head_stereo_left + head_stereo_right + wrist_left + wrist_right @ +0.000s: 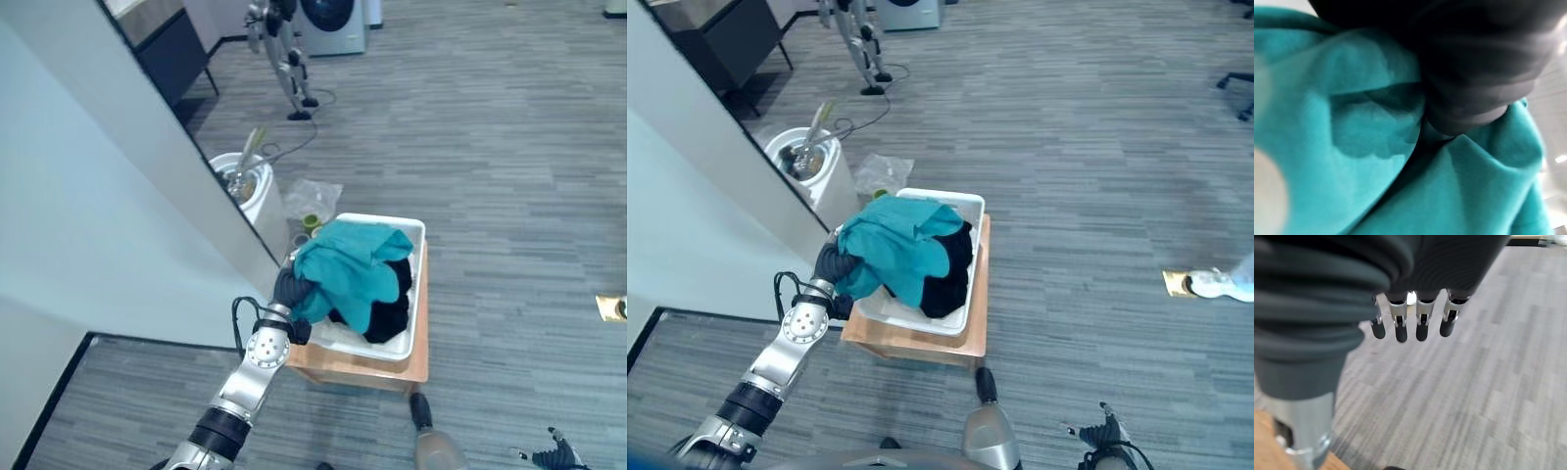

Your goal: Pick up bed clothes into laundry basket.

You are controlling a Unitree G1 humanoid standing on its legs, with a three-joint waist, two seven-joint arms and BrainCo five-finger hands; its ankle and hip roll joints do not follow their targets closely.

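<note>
A teal cloth (pixel 348 269) lies heaped over the left side of a white laundry basket (pixel 417 232), on top of black clothes (pixel 390 315). My left hand (pixel 289 291) is at the basket's near-left corner, gripping the edge of the teal cloth (pixel 1352 147), which wraps close around the hand's dark cover (pixel 1474 63). My right hand (pixel 1410 323) hangs low at my right side over bare floor, open with nothing in it; it also shows as the right hand (pixel 1107 433) at the bottom edge of the right eye view.
The basket stands on a low wooden platform (pixel 362 369) against a white partition wall (pixel 108 225). Behind it are a white bin (pixel 243 182) and a clear plastic bag (pixel 313 196). Farther back stand another robot (pixel 284 59) and a washing machine (pixel 333 24). A person's shoe (pixel 1218 284) is at the right.
</note>
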